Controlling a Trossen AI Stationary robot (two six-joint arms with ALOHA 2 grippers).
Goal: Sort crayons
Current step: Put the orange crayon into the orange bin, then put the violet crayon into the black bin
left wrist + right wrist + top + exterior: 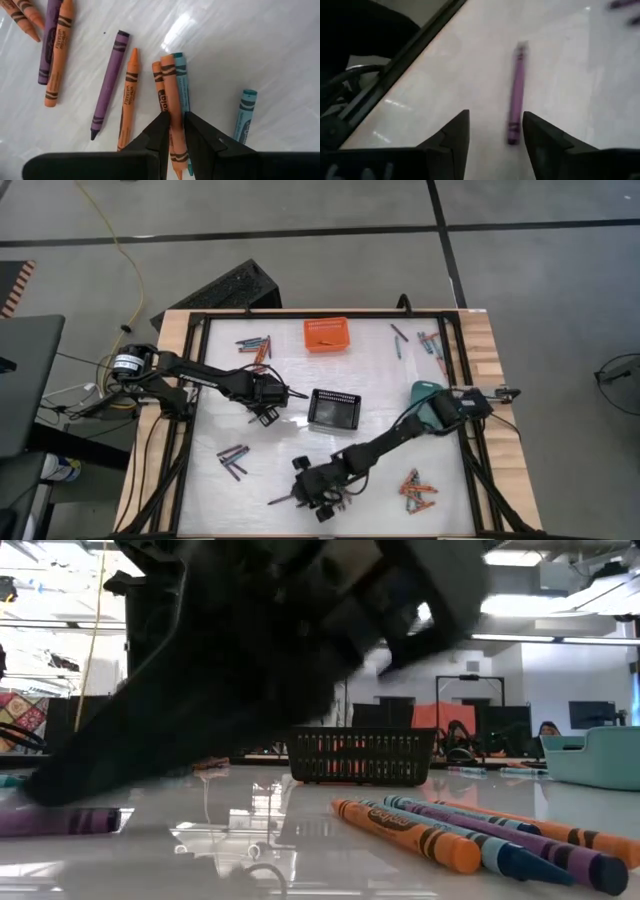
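Observation:
My left gripper (272, 394) is over the table's middle left, shut on an orange crayon (172, 107). Several orange, purple and teal crayons (110, 82) lie on the white table under it. My right gripper (312, 492) is low near the table's front edge, open. A purple crayon (516, 95) lies flat on the table ahead of its fingers, its near end close to one fingertip; it also shows in the low view (60, 821) and the high view (281, 501). I cannot tell whether that fingertip touches it. My left gripper pinches the orange crayon by its two long sides (174, 120) between its two fingers, past the middle toward the pointed end. The flat end (168, 60) sticks out beyond the fingertips. The crayon looks nearer than the crayons lying on the table below it.
An orange basket (327, 334) stands at the far middle, a black basket (335, 410) at the centre, a teal basket (428, 400) at the right. Crayon groups lie at the far left (255, 346), far right (430, 345), near left (233, 456) and near right (418, 486).

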